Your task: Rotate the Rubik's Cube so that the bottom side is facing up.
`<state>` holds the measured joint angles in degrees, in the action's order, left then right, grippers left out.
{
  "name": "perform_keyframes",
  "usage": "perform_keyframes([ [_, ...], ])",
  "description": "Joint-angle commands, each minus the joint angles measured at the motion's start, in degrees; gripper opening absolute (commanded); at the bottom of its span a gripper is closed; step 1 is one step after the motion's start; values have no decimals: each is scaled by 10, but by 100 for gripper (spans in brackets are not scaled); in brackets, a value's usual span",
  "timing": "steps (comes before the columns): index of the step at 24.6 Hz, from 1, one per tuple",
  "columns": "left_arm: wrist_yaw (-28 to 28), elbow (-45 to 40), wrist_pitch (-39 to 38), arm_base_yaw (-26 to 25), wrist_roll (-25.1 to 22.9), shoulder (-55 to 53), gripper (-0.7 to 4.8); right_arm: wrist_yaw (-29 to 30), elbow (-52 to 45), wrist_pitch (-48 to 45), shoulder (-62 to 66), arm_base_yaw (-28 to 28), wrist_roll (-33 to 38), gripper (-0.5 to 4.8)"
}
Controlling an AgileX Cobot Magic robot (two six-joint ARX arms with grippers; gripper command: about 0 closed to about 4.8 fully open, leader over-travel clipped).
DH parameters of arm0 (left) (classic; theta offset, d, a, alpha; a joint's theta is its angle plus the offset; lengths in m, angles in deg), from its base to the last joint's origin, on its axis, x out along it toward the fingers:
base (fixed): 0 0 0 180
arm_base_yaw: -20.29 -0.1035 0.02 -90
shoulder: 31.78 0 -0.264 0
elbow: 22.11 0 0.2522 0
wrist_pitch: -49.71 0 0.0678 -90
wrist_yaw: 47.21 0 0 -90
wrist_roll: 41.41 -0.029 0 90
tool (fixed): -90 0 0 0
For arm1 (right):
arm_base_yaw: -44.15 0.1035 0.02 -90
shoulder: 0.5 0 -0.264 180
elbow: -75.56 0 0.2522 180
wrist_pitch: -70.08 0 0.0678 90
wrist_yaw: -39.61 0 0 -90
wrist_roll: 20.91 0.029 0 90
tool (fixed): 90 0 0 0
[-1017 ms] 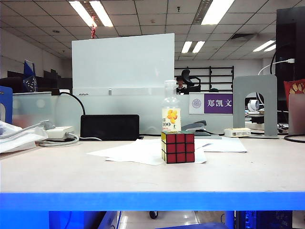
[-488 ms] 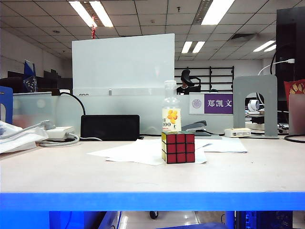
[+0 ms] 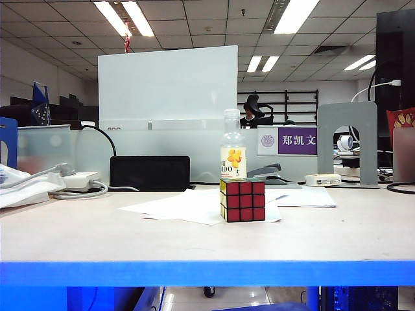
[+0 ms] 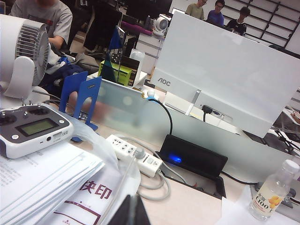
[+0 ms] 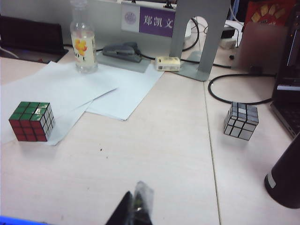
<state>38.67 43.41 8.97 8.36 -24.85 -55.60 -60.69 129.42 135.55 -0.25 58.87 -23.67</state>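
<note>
On the far left of the worktop we find a stack of papers with a remote controller on top, and beside it a white power strip whose cable trails toward a black box. In the left wrist view the left gripper shows only as dark fingertips pressed together, holding nothing, above the papers and well apart from the cube. Behind the box stands the white back of a monitor. Near the middle, loose white sheets lie flat, and on their near edge sits the Rubik's Cube, upright and untouched; its red face meets the exterior camera, a yellow face shows to the left, and in the right wrist view the green face lies on top, with white squares on the side toward the right. Just behind the cube stands a clear bottle with a yellow label, then a grey stapler. Farther right come a purple name sign and a grey bookend. A silver mirror cube rests on bare worktop well to the right of the sheets. The right gripper hangs low at the near edge with its fingertips closed, empty, between the two cubes and touching neither.
</note>
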Motion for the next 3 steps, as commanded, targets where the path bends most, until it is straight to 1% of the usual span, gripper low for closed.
perform_keyframes([
  [1,-2,1,5,0,-1,0,-5,1,2,-25,-1,0,2,-5],
  [3,-2,1,5,0,-1,0,-5,1,2,-34,-1,0,2,-5],
])
